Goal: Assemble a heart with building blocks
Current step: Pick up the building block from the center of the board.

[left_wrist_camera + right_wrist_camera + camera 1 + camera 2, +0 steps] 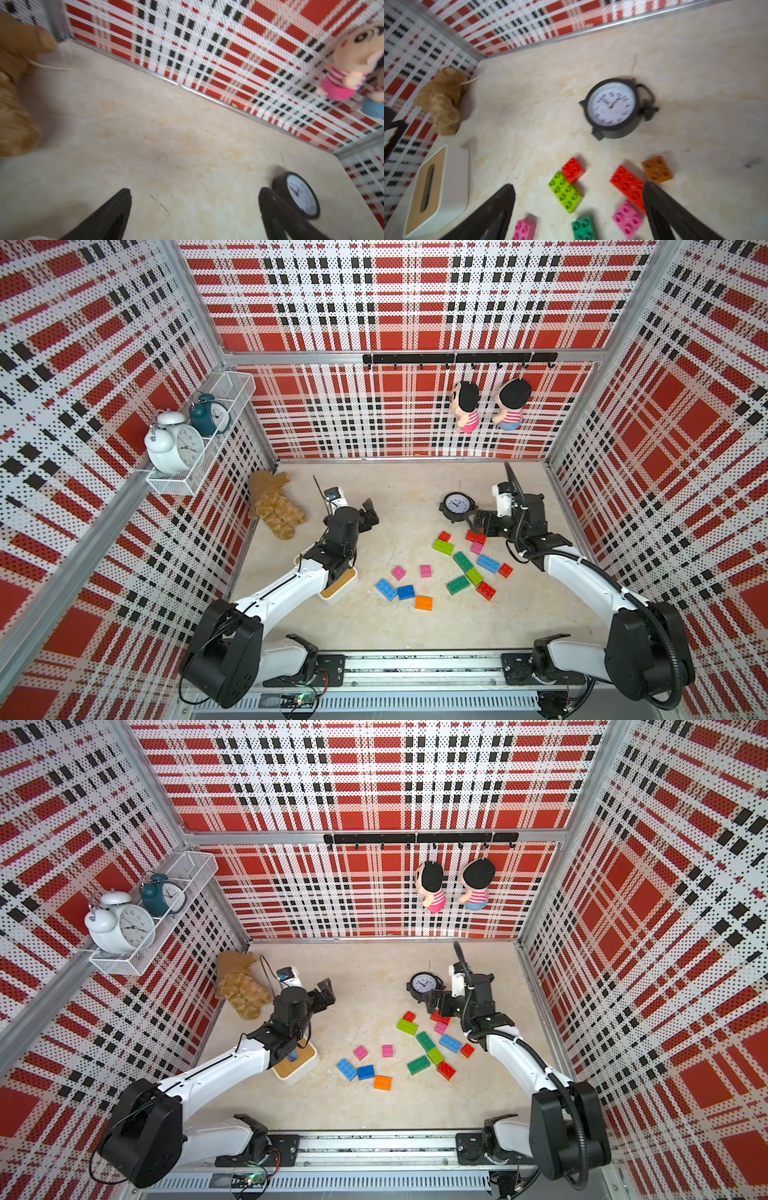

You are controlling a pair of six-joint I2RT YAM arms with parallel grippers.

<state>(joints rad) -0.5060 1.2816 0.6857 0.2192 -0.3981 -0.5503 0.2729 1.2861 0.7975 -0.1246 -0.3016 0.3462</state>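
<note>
The building blocks (pixel 462 561) lie loose and unjoined on the right half of the worktop (pixel 415 630). The right pincer (pixel 473 524) hangs wide open and empty over the far end of the scatter, just beside the black clock (pixel 457 506). In the right wrist view, one of its fingers (pixel 658 203) overlaps the edge of the long red block (pixel 626 185); whether they touch I cannot tell. The lime block (pixel 564 192) and small red block (pixel 573 169) lie touching ahead of the open jaws. The left pincer (pixel 369 512), also open and empty, hovers over bare worktop, well apart from the blocks, between the plush bear (pixel 274 506) and the clock.
</note>
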